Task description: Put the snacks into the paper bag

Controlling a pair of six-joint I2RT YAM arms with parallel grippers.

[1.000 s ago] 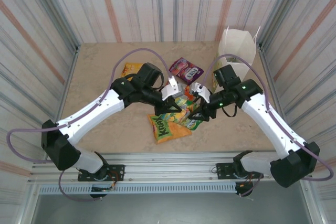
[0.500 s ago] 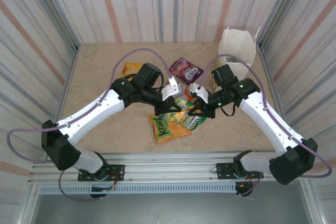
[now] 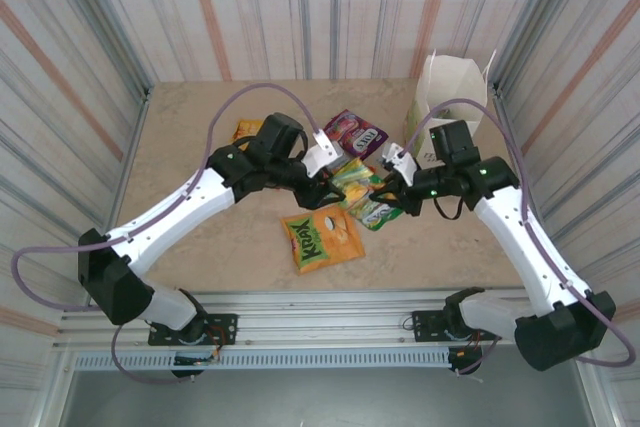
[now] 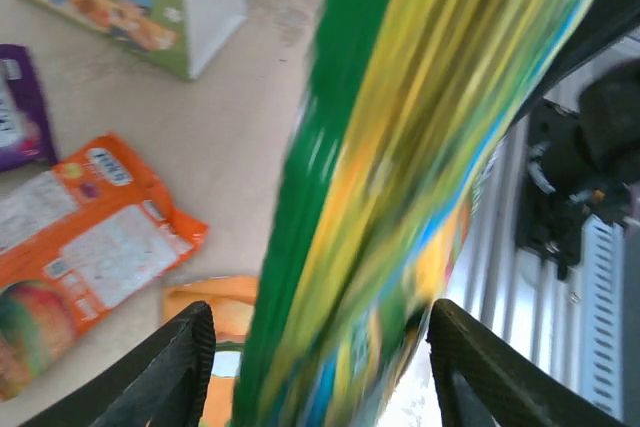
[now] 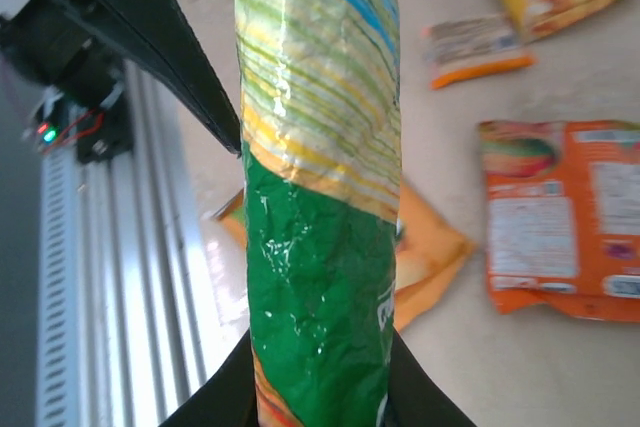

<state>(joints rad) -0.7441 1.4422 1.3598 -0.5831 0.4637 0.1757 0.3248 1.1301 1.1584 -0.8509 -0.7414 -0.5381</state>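
1. Top external: the green-yellow packet (image 3: pixel 357 184) hung between left claw (image 3: pixel 335 190) and right claw (image 3: pixel 385 192), with the paper bag (image 3: pixel 450 97) at 1 o'clock.
2. Left wrist: the left claw's fingers (image 4: pixel 185 357) stood apart, clear of it.
3. Right wrist: the right claw clamped its green end. It looked light, slippery and crushable, so it was probably best pinched at the edge.

The raised packet (image 5: pixel 318 247) hangs between the nearer Krax packet (image 3: pixel 322 237) and paper bag (image 3: pixel 452 87).

Bright, even light from overhead (no hard shadows anywhere), just soft grey patches on the table (image 3: pixel 175 122). Between the left fingers (image 4: pixel 175 367) the green-yellow packet (image 4: pixel 400 147) is smeared with blur. Between the right fingers (image 5: pixel 225 397) it's crisp, its foil glinting white.
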